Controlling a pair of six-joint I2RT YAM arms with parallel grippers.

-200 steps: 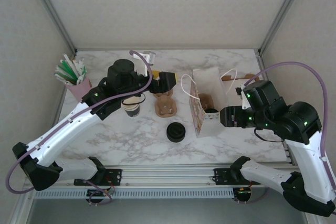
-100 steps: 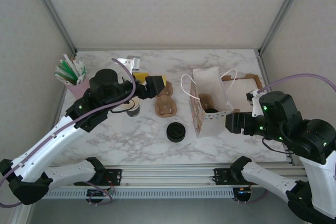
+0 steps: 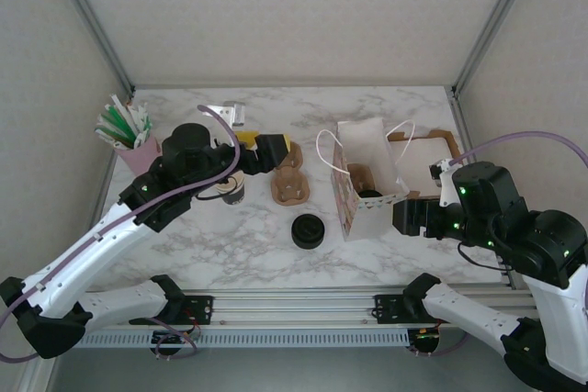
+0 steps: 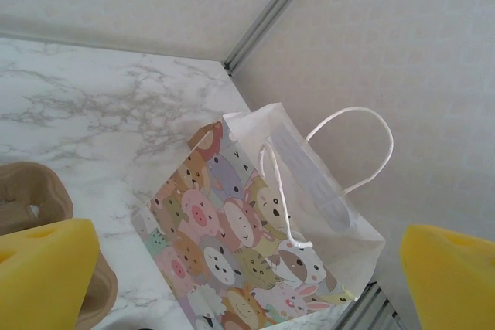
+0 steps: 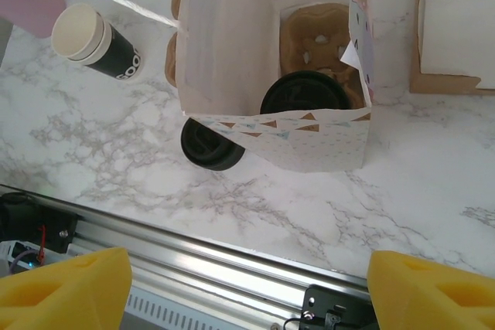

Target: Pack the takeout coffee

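Note:
The takeout coffee (image 5: 304, 94), a cup under a round black lid, stands inside the open white paper bag (image 5: 232, 44) on a brown cup carrier (image 5: 319, 32). Seen from above, its lid (image 3: 370, 195) shows in the bag (image 3: 354, 213). My right gripper (image 5: 247, 295) hovers open high above the table, with nothing between its yellow pads (image 5: 66, 287). It sits just right of the bag (image 3: 404, 218). My left gripper (image 4: 247, 284) is open and faces the bag's animal-print side (image 4: 224, 245); it is left of the bag (image 3: 280, 146).
A lidless cup (image 3: 231, 188) stands under my left arm. A loose black lid (image 3: 307, 230) lies near the bag's front corner. A second brown carrier (image 3: 289, 186) sits between cup and bag. A pink holder of sticks (image 3: 129, 140) stands far left, a cardboard tray (image 3: 432, 149) far right.
My right gripper has barely moved but opened wider. My left arm has moved slightly left, its gripper still open.

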